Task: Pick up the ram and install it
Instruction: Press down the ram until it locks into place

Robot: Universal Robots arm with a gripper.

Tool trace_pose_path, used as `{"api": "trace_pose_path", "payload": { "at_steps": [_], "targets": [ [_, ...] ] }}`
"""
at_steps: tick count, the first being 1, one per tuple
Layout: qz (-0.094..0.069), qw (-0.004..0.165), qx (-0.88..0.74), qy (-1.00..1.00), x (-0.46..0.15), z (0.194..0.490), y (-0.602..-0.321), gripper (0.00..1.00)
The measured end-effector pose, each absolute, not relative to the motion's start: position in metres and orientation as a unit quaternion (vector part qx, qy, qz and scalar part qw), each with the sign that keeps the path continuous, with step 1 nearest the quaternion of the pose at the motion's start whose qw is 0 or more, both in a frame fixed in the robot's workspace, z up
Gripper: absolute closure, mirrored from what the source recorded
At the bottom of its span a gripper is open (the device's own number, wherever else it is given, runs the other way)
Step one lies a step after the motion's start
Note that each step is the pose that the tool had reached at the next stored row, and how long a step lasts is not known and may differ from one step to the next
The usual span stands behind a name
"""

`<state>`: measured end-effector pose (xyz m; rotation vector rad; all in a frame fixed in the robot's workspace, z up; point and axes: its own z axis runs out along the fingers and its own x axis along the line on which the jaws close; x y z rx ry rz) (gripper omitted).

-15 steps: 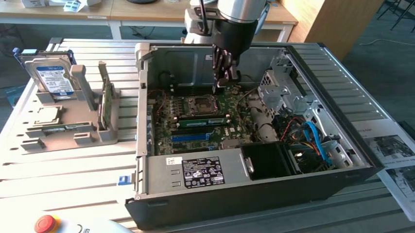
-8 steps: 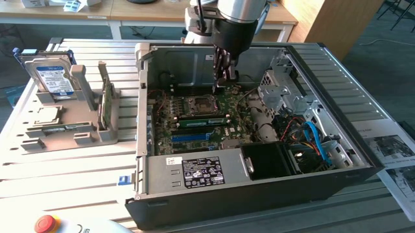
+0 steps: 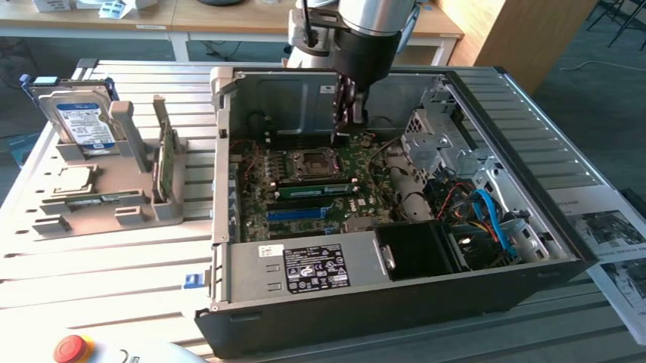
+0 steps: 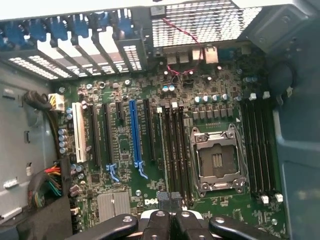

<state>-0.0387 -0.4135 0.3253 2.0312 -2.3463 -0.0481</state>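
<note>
My gripper (image 3: 346, 130) hangs inside the open computer case (image 3: 227, 227), above the motherboard (image 3: 302, 212) near its back edge. Its dark fingers (image 4: 159, 222) are pressed together with nothing between them, so the gripper (image 4: 170, 202) is shut and empty. A long green stick, the ram (image 3: 318, 189), stands on edge in a slot just in front of the empty CPU socket (image 3: 308, 162). In the wrist view the black memory slots (image 4: 175, 150) run beside the CPU socket (image 4: 216, 160), and I cannot make out the ram there.
A grey rack (image 3: 101, 219) on the exterior view's left holds a blue-labelled hard drive (image 3: 86, 125), a flat chip and a thin greenish board (image 3: 165, 162) standing on edge. Cables and a blue ribbon (image 3: 495, 219) crowd the case's right side. A red stop button (image 3: 71, 348) sits at the table's front.
</note>
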Motion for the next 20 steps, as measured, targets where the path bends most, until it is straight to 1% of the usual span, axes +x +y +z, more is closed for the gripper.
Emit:
{"api": "trace_pose_path", "payload": {
  "at_steps": [20],
  "targets": [
    [-0.017, 0.017, 0.568, -0.823, -0.0387, 0.3253, -0.4135, 0.9]
  ]
}}
